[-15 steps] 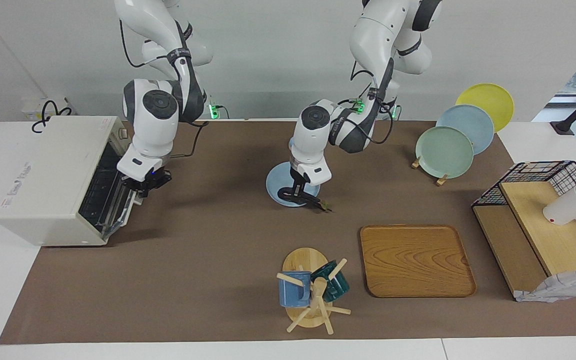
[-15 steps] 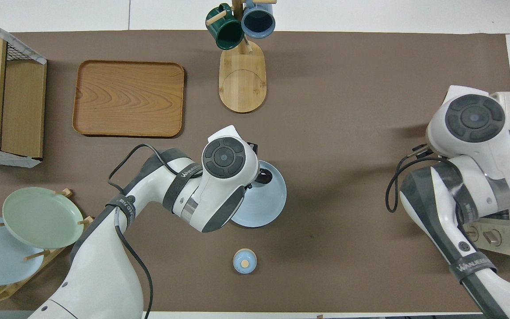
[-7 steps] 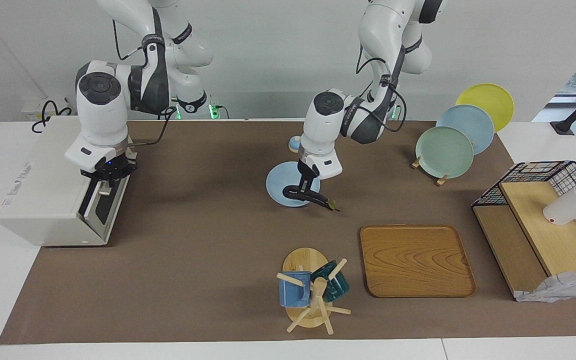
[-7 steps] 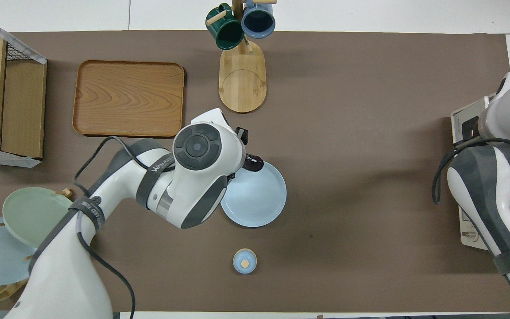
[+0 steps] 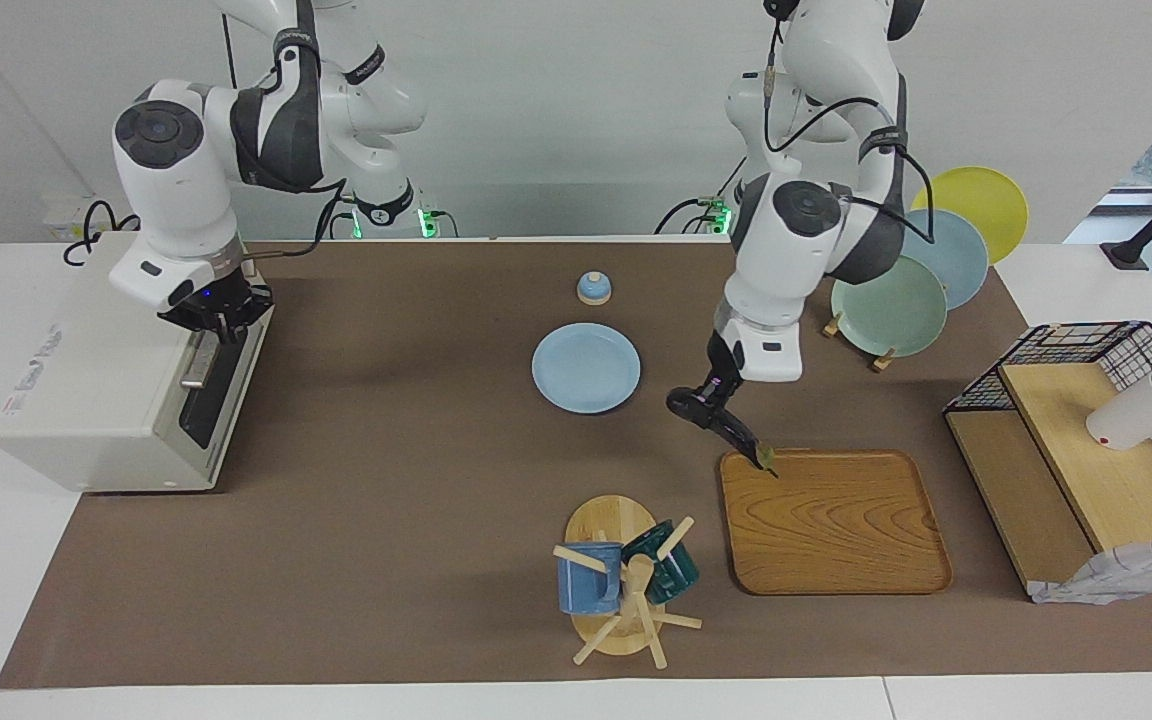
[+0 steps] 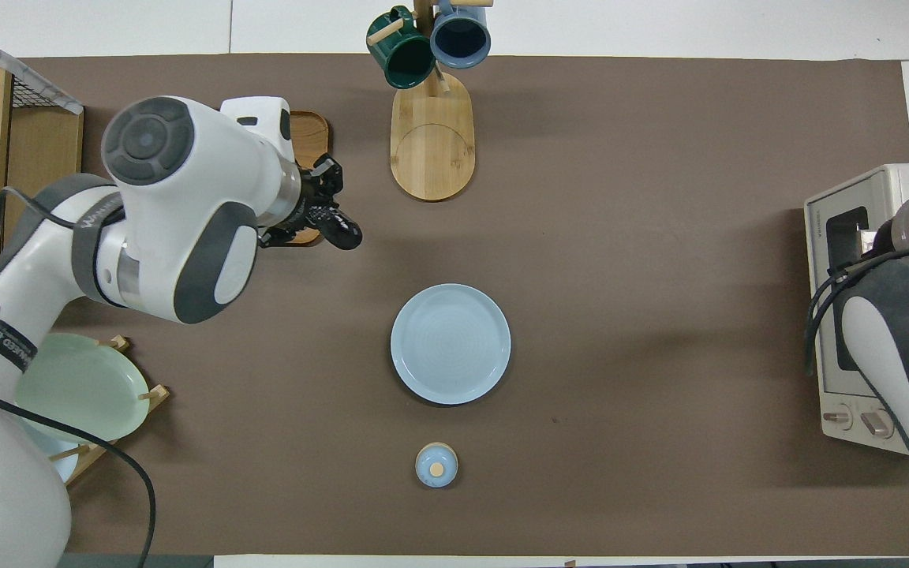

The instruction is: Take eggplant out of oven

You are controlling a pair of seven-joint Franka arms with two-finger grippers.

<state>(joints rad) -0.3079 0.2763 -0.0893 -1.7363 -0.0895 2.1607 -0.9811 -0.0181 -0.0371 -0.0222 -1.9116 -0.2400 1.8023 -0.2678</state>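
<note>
The eggplant (image 5: 728, 426), slim and dark purple, hangs tilted in my left gripper (image 5: 711, 392), which is shut on its thick end. Its stem tip is over the corner of the wooden tray (image 5: 836, 520). In the overhead view the left gripper (image 6: 314, 207) holds the eggplant (image 6: 342, 232) above the tray's edge (image 6: 309, 130). The cream-white oven (image 5: 86, 370) stands at the right arm's end of the table with its dark glass door (image 5: 219, 392) up and closed. My right gripper (image 5: 213, 316) is at the top of the door by the metal handle (image 5: 198, 365). The oven (image 6: 857, 237) is partly hidden by the right arm.
A light blue plate (image 5: 586, 367) lies mid-table, with a small blue knobbed lid (image 5: 593, 288) nearer the robots. A mug tree (image 5: 621, 585) with two mugs stands beside the tray. A plate rack (image 5: 891, 305) and a wire-and-wood shelf (image 5: 1076, 440) stand at the left arm's end.
My left gripper carried the eggplant from over the blue plate to over the tray's corner. My right gripper swung the oven door up until it closed.
</note>
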